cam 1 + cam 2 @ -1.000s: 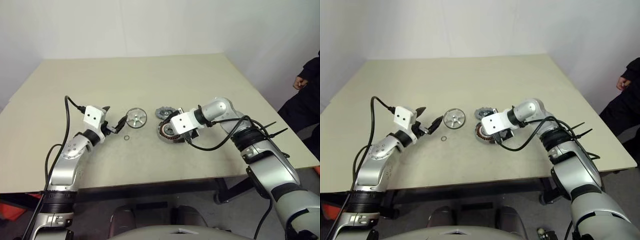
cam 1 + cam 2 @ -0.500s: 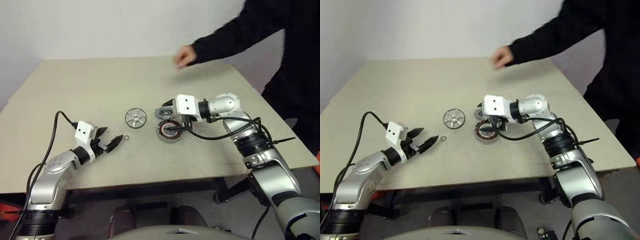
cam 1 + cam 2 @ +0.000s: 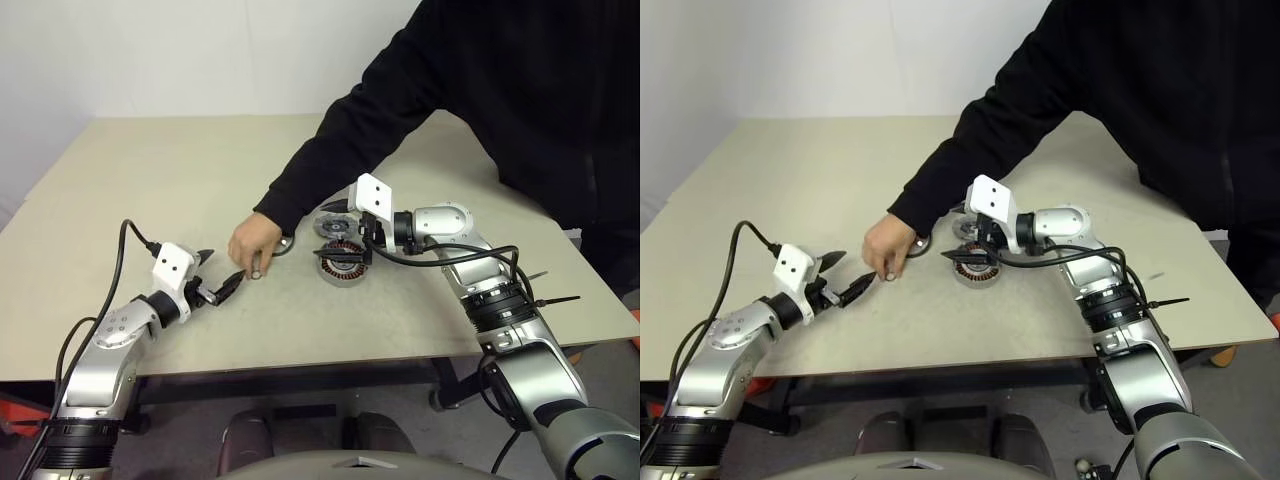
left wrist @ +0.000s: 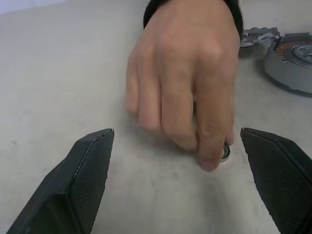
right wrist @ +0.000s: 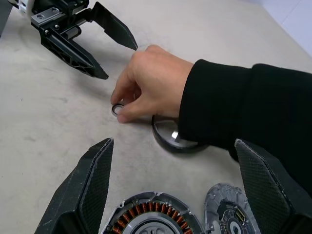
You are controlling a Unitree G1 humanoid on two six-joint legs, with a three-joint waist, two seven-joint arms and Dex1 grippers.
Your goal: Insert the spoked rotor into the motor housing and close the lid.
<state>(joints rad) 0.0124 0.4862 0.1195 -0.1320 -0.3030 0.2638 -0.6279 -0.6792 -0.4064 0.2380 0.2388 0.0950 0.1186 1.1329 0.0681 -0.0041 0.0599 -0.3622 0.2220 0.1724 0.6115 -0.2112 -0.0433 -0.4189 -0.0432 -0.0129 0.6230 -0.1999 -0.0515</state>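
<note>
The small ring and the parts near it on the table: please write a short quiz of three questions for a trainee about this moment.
1. True or false: the left gripper holds the small ring.
2. What touches the small ring? A) a person's hand B) the right gripper C) nothing
3. Fill in: the motor housing, with copper windings inside, sits on the table beside the ____.

Key:
1. False; its jaws are open and empty.
2. A; the fingers pinch the ring against the table.
3. lid.
</note>
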